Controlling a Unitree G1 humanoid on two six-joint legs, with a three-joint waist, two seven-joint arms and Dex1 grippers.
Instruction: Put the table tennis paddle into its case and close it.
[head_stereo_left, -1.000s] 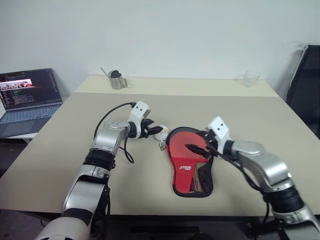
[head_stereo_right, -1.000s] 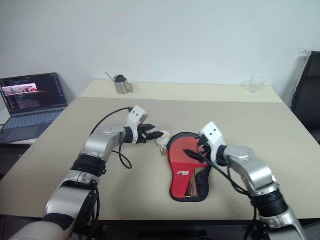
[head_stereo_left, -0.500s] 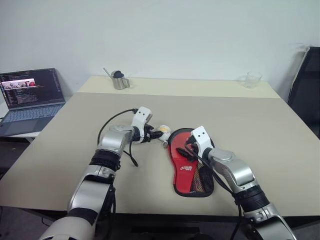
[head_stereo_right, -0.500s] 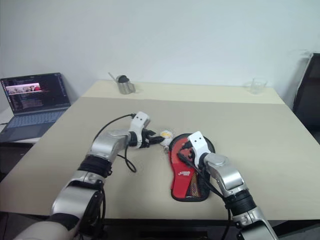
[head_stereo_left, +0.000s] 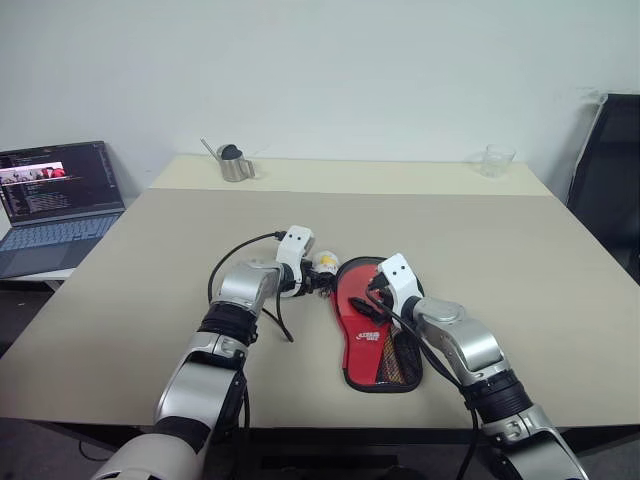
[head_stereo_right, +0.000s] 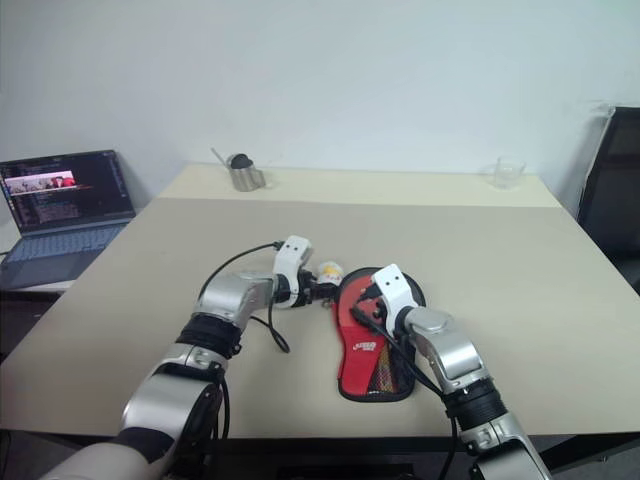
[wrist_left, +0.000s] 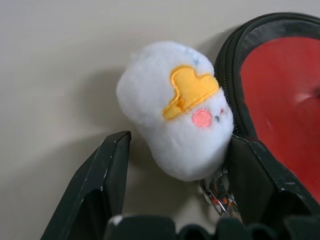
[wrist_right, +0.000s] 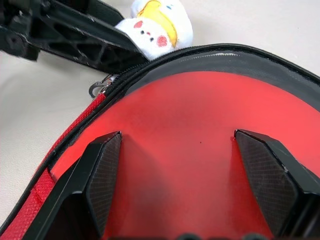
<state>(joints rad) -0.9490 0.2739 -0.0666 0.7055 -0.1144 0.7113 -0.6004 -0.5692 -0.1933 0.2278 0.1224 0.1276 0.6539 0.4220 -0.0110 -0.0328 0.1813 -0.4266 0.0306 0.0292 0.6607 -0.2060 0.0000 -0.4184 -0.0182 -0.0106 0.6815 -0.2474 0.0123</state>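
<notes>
beige table (head_stereo_left: 150, 300); i've lowered both arms: left gripper (wrist_left: 175, 150) apart around plush charm (wrist_left: 175, 127), right gripper (wrist_right: 180, 160) apart over case (head_stereo_left: 385, 330), zipping next

Fabric case (head_stereo_left: 380, 335), fluffy plush charm (wrist_left: 175, 130), matt table (head_stereo_left: 520, 270).

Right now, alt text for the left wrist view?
A white plush charm with a yellow patch and pink cheek lies on the beige table between the open left claw fingers, clipped beside the black-rimmed red case.
</notes>
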